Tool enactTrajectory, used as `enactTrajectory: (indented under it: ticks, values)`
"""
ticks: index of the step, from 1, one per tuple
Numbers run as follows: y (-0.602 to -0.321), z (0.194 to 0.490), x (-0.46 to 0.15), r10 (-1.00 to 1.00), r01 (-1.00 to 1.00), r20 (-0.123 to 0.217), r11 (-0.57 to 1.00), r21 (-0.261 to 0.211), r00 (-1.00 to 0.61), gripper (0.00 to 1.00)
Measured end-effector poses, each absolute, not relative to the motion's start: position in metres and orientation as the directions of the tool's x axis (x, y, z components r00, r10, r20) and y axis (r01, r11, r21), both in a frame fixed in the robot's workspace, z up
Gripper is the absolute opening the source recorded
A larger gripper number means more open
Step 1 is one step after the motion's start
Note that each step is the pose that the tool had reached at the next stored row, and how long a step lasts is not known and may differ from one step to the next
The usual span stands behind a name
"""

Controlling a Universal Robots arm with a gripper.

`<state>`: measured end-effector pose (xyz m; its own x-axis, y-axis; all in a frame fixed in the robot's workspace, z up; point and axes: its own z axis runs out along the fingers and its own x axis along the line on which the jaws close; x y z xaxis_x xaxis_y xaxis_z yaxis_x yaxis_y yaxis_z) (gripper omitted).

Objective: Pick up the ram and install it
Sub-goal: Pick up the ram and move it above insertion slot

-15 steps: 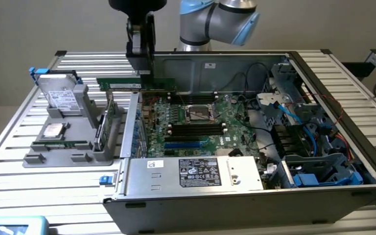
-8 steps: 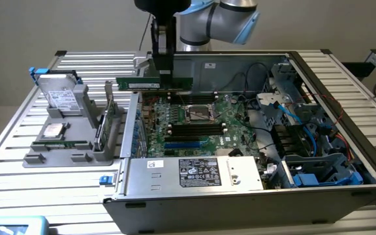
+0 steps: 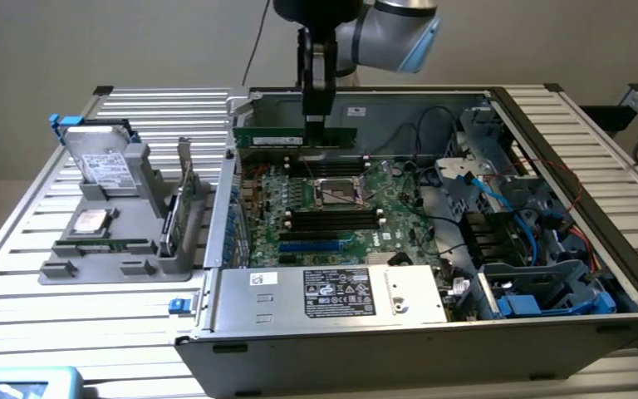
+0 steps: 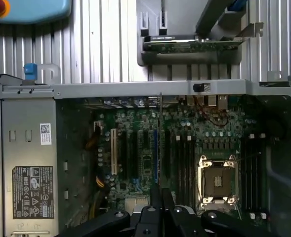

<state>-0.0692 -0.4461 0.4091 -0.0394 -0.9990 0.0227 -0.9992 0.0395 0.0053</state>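
Observation:
The ram (image 3: 296, 135) is a long green stick hanging level above the back part of the motherboard (image 3: 391, 195), inside the open computer case. My gripper (image 3: 316, 122) comes straight down from above and is shut on the stick's top edge, a little to the exterior view's right of its middle. In the wrist view the ram (image 4: 159, 138) appears edge-on as a thin line running out from between the fingertips (image 4: 155, 195). It hangs over the black memory slots (image 4: 182, 163) beside the empty processor socket (image 4: 217, 180).
Case walls (image 3: 230, 208) ring the board, with the power supply (image 3: 331, 293) in front and blue cables and drive bays (image 3: 530, 249) on the exterior view's right. A grey holder (image 3: 97, 264) outside the case carries a hard drive (image 3: 103, 158), a silver chip (image 3: 90, 220) and an upright green card (image 3: 186, 208).

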Motion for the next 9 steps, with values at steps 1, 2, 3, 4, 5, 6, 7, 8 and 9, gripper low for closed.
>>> enactTrajectory:
  ticks: [1,2,3,4,5,6,7,8,9]
  values:
    - [-0.442,0.408,-0.067,-0.999,-0.999,0.023,0.040,0.005,-0.039,0.12]
    - [-0.438,0.408,-0.065,-0.999,-0.999,0.023,0.039,0.005,-0.039,0.12]
    - [-0.435,0.408,-0.062,-0.999,-0.999,0.023,0.040,0.005,-0.039,0.12]
    - [-0.431,0.407,-0.060,-0.999,-0.999,0.023,0.039,0.005,-0.039,0.12]
    - [-0.428,0.407,-0.058,-0.999,-0.999,0.024,0.040,0.005,-0.039,0.12]
    - [-0.424,0.406,-0.055,-0.999,-0.999,0.024,0.040,0.005,-0.039,0.12]
    - [-0.421,0.406,-0.053,-0.999,-0.999,0.024,0.039,0.005,-0.039,0.12]
    - [-0.418,0.406,-0.051,-0.999,-0.999,0.024,0.039,0.005,-0.039,0.12]
    - [-0.415,0.405,-0.048,-0.999,-0.999,0.024,0.039,0.005,-0.039,0.12]
